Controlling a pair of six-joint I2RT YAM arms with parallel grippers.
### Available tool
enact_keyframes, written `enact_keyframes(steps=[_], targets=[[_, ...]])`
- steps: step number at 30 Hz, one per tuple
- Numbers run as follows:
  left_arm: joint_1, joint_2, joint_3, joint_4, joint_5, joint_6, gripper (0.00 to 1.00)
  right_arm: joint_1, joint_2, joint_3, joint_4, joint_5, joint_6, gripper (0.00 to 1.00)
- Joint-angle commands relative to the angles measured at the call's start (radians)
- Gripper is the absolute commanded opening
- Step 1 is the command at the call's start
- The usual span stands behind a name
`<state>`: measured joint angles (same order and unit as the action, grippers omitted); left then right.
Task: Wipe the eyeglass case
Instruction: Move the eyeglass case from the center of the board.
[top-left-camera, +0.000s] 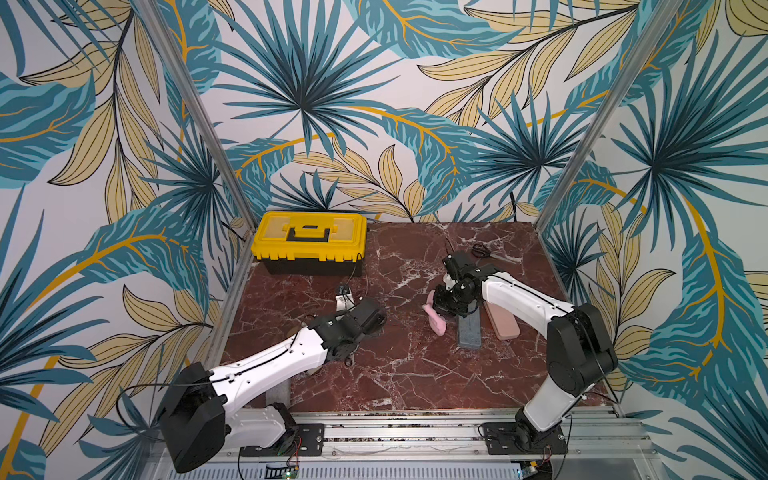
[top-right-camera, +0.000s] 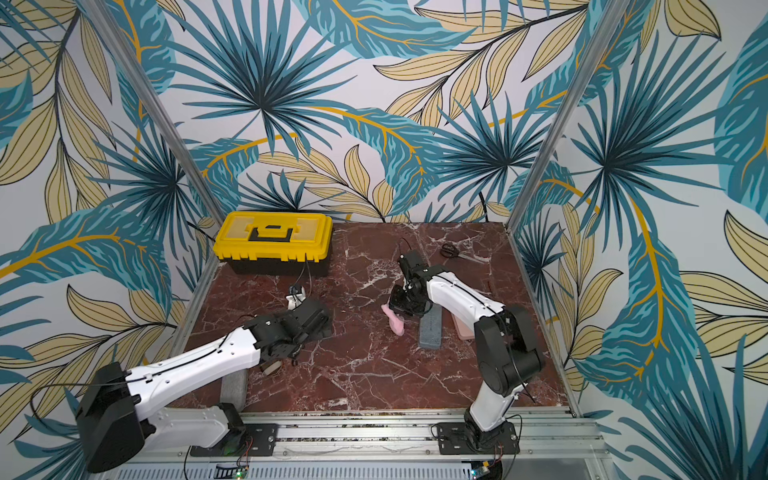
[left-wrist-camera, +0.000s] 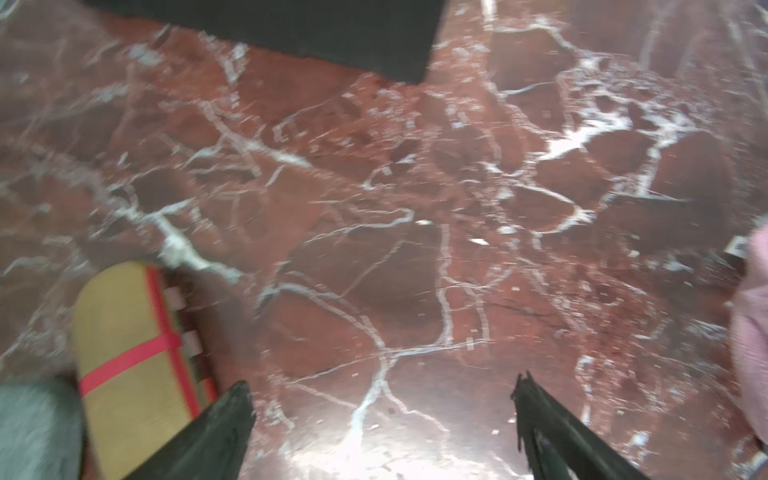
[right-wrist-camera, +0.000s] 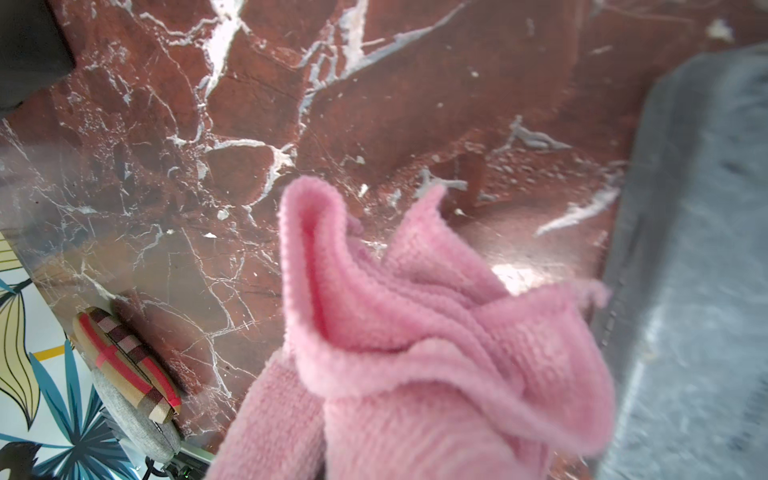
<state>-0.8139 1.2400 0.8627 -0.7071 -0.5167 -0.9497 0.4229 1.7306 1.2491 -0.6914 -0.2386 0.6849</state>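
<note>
You have open table (top-left-camera: 395, 374) mid-front; the yellow toolbox (top-left-camera: 309, 237) blocks the far-left corner, and the grey case (top-left-camera: 469, 332) and pink case (top-left-camera: 505, 324) crowd the right side.

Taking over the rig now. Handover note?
Left gripper: open, empty, over bare table.
Right gripper: shut on the pink cloth, which hangs from it.
Cases: grey case is right beside the cloth, with the pink case beyond it. The plaid case is near the left gripper.
Done: cloth is in the grip.
Left: the cloth is on no case now. Bring it onto one, likely the grey, and wipe.
</note>
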Motion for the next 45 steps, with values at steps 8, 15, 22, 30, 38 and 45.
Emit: enact_keyframes(steps=[8,15,22,30,38,45], targets=[[0.155,-0.152,-0.090,-0.166,0.073,-0.078,1.00,0.054,0.054,0.049,-0.010,0.020,-0.035,0.00],[0.251,-0.148,-0.163,-0.239,0.089,-0.167,1.00,0.059,0.080,0.062,0.013,-0.005,-0.019,0.00],[0.362,-0.173,-0.274,-0.055,0.213,-0.122,1.00,0.070,0.066,0.052,0.021,-0.004,-0.010,0.00],[0.371,-0.168,-0.307,-0.058,0.205,-0.097,1.00,0.071,0.084,0.014,0.043,-0.012,-0.019,0.00],[0.384,-0.221,-0.371,0.011,0.256,-0.093,1.00,0.078,0.132,0.041,0.069,-0.037,-0.004,0.00],[0.397,-0.176,-0.338,-0.050,0.222,-0.099,1.00,0.083,0.153,0.067,0.061,-0.033,-0.012,0.00]])
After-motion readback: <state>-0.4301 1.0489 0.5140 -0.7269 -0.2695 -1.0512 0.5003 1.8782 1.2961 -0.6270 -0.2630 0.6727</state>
